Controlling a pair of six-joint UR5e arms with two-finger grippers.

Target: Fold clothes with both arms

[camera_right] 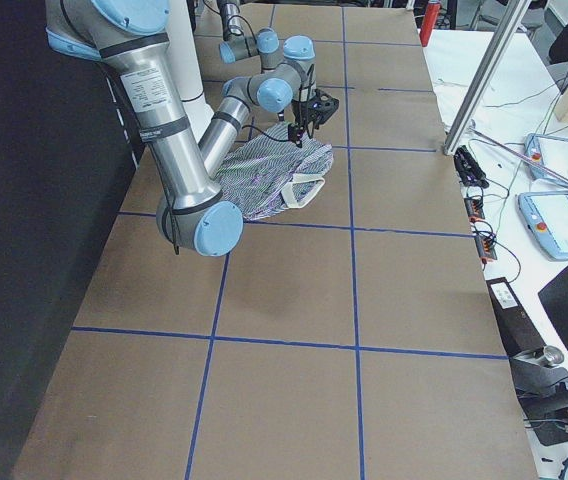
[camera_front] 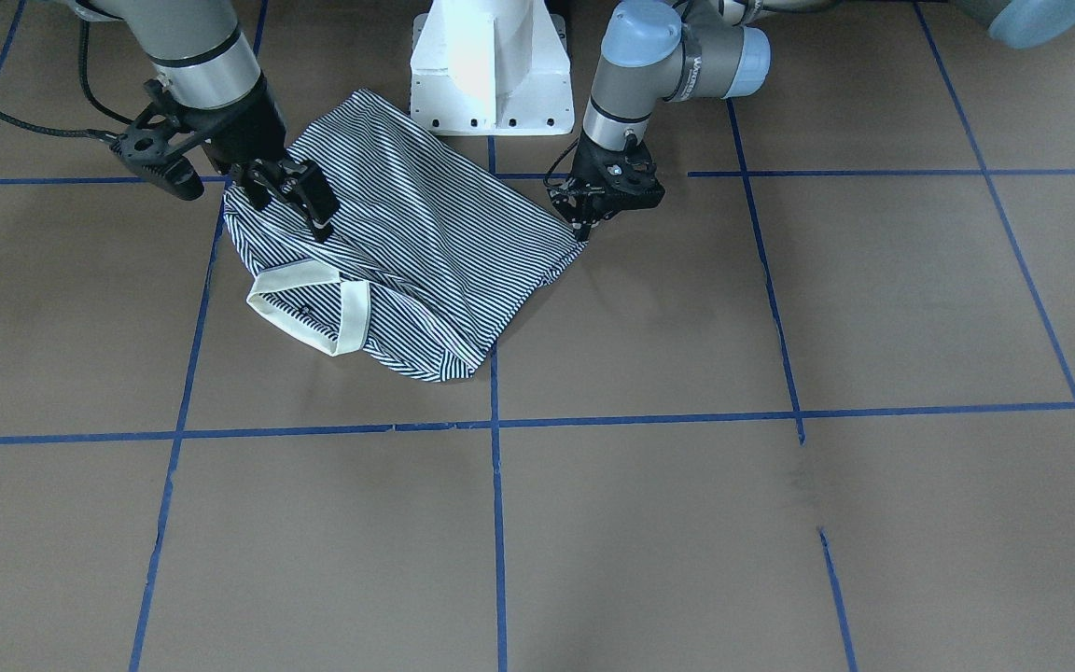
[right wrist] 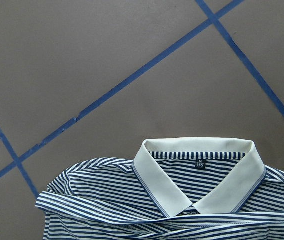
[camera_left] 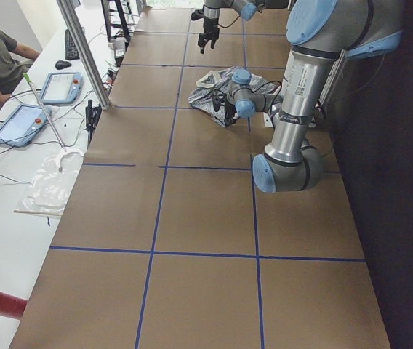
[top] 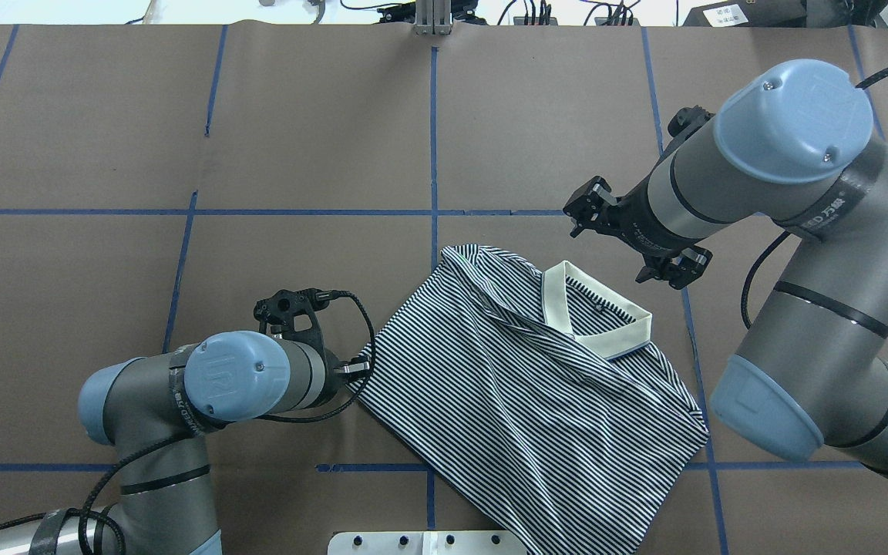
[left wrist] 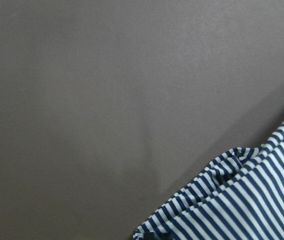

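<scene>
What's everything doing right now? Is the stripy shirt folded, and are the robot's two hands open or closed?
polo shirt, lying flat, front up, folded in to a rough rectangle.
collar, facing up, turned down flat.
right gripper, open, over the shirt's edge near the collar.
left gripper, tips at a shirt corner; nearly shut.

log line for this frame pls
polo shirt: partly folded | left gripper: at shirt corner, nearly shut | right gripper: open above shirt
</scene>
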